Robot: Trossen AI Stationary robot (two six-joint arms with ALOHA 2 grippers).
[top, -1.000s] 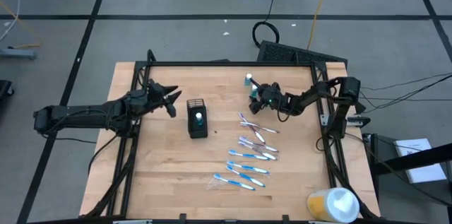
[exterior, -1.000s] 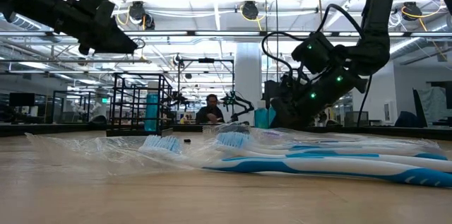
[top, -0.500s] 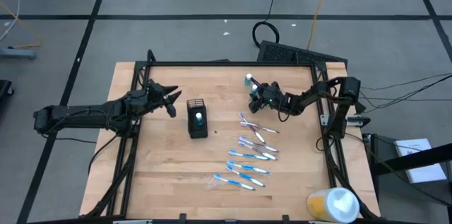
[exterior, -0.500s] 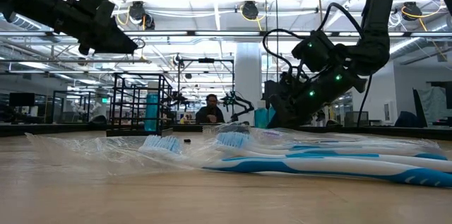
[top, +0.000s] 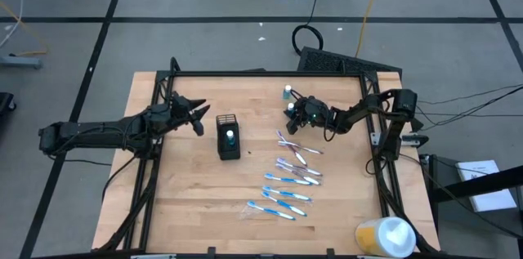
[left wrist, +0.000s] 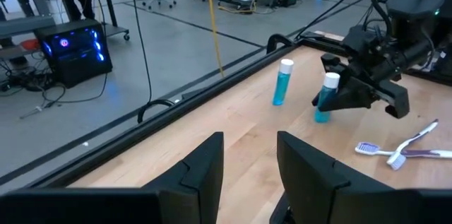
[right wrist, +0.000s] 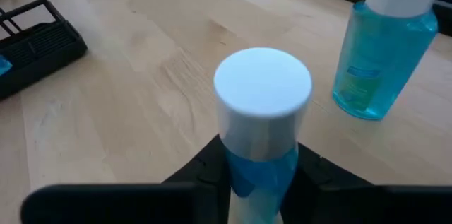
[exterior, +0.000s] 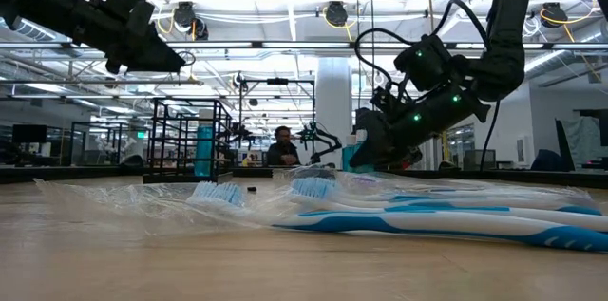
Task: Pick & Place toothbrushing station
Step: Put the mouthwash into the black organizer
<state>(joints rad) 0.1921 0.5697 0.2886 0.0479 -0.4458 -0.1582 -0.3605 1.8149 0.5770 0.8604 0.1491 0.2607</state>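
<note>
The black mesh holder (top: 229, 136) stands left of centre with one blue tube (top: 230, 136) inside it. Several blue-and-white toothbrushes (top: 288, 179) in clear wrappers lie flat on the table to its right. Two more blue tubes with white caps stand near the far edge. One stands free (left wrist: 282, 83), and my right gripper (right wrist: 258, 174) is shut on the other (left wrist: 326, 97). My left gripper (left wrist: 248, 167) hovers open above the table left of the holder, with nothing between its fingers. My right gripper pinches the tube's blue body (right wrist: 260, 164) just under its white cap between its two fingers (right wrist: 205, 171). The fingers come from the table's right side, slanting slightly down. The tube stands nearly upright, its base (left wrist: 321, 116) at the table top. Whether it is lifted does not show.
A black frame rail (top: 270, 73) runs along the table's far edge just behind the tubes. A yellow-and-white round container (top: 384, 236) lies at the near right corner. Bare wood (top: 196, 194) stretches in front of the holder.
My right gripper has tipped and turned at the wrist, its tip swinging a little toward the free tube, and its fingers have shut on the nearer tube. The tube has moved a little left and toward the near side.
</note>
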